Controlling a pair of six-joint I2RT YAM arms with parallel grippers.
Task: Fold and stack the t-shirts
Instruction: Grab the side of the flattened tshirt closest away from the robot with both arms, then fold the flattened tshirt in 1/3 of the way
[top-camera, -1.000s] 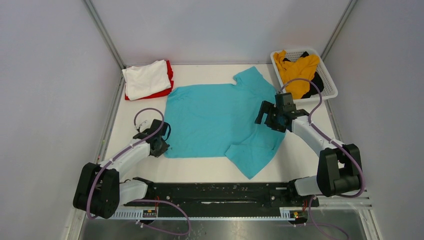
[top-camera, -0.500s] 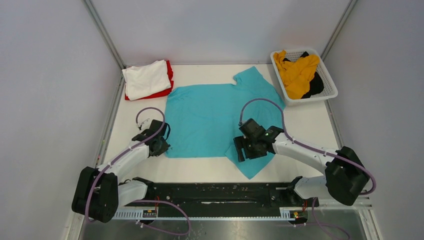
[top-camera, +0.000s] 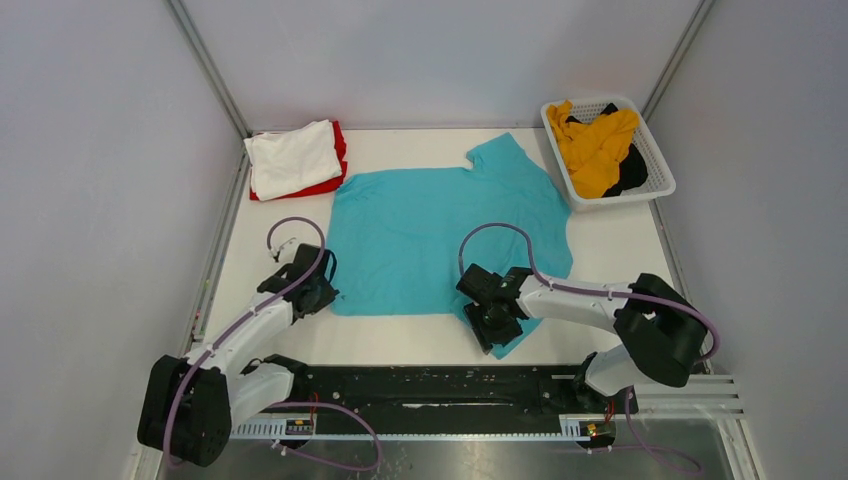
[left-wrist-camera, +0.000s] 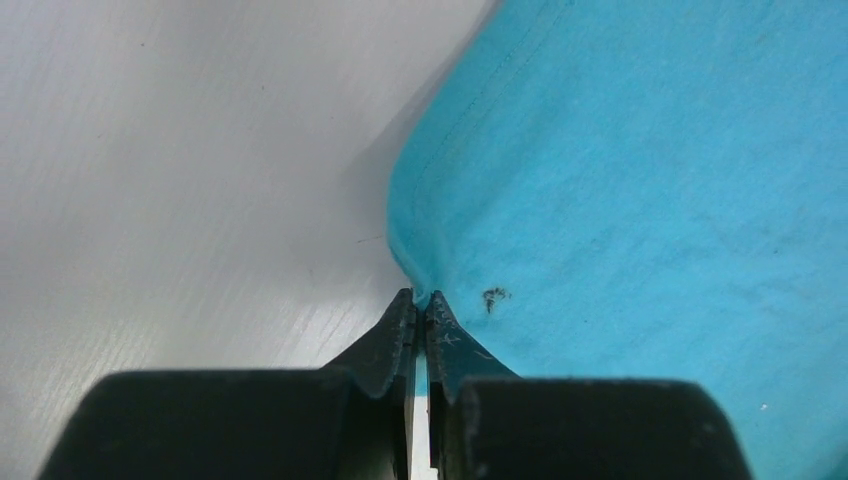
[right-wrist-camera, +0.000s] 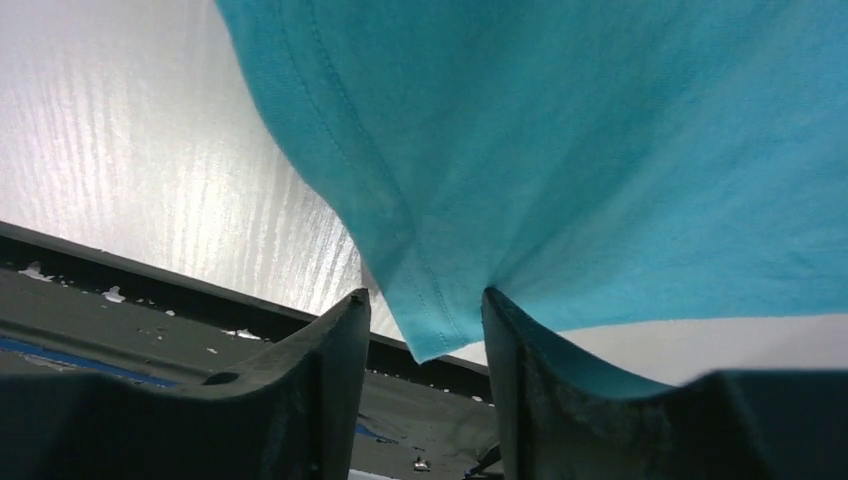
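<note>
The teal t-shirt (top-camera: 430, 230), spread on the tabletop (top-camera: 620, 250), is pinched at its near-left hem corner by the clenched left hand (left-wrist-camera: 420, 298), while its near sleeve tip is straddled by the right hand (right-wrist-camera: 422, 298), its 2 fingers held apart.

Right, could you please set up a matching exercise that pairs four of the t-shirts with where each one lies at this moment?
Things:
1. teal cloth t-shirt
2. white cloth t-shirt
3. red cloth t-shirt
4. mustard yellow cloth t-shirt

Places:
A. in the white plastic mesh basket at the far right
B. folded, lying on top of another shirt at the far left
C. spread out in the middle of the table
D. folded, under another shirt at the far left

Pairs: 1-C; 2-B; 3-D; 4-A
</note>
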